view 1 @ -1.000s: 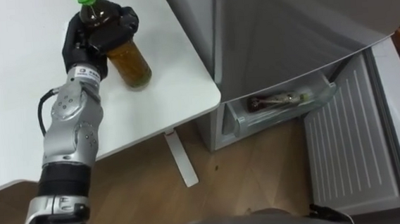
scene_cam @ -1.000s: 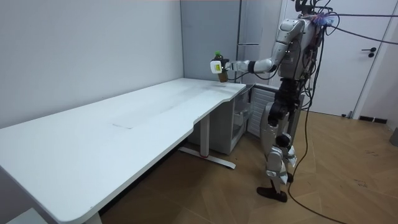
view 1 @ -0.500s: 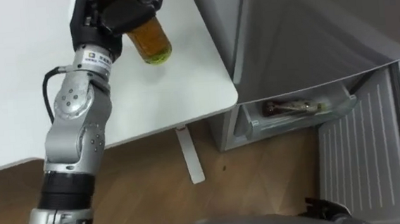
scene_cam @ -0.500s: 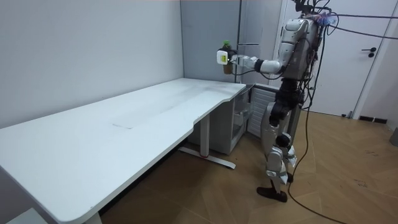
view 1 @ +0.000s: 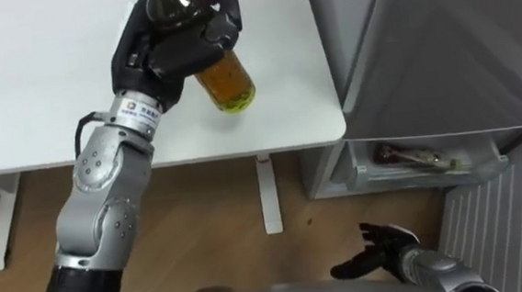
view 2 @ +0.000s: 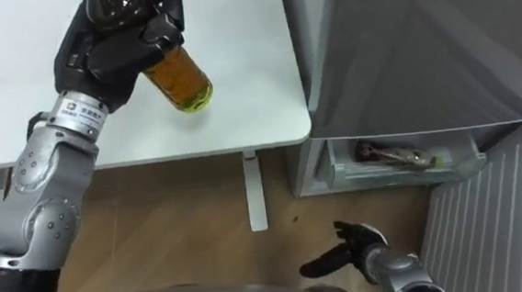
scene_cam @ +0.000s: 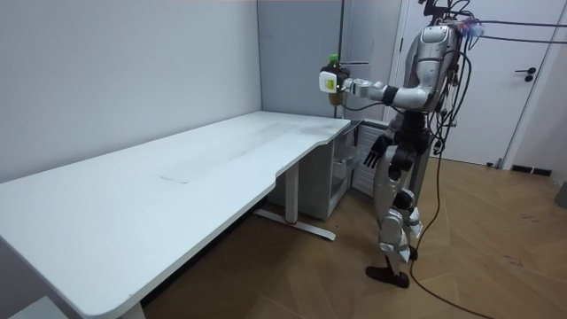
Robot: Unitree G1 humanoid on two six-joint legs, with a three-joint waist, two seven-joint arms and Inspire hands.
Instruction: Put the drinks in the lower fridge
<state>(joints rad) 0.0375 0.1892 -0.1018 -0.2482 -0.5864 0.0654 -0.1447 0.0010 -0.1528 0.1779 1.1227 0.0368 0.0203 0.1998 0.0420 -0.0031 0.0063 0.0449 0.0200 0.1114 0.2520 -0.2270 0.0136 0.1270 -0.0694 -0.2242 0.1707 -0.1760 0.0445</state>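
amber bottle (view 1: 222, 75) with green cap, black left hand (view 1: 167, 49), white table (view 1: 44, 78), grey fridge (view 1: 439, 51)

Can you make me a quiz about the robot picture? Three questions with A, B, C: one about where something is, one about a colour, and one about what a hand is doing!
1. Where is the bottle?
A) on the floor
B) in the left robot hand, above the white table
C) under the table

2. What colour is the drink in it?
A) blue
B) pink
C) amber-brown

3. How is the right robot hand?
A) open, holding nothing
B) shut on a bottle
C) shut on a cup

Answers: 1 B, the hand's fingers curl round the bottle over the table's corner. 2 C, the liquid shows golden brown through the clear bottle. 3 A, its fingers are spread, low down near the fridge.
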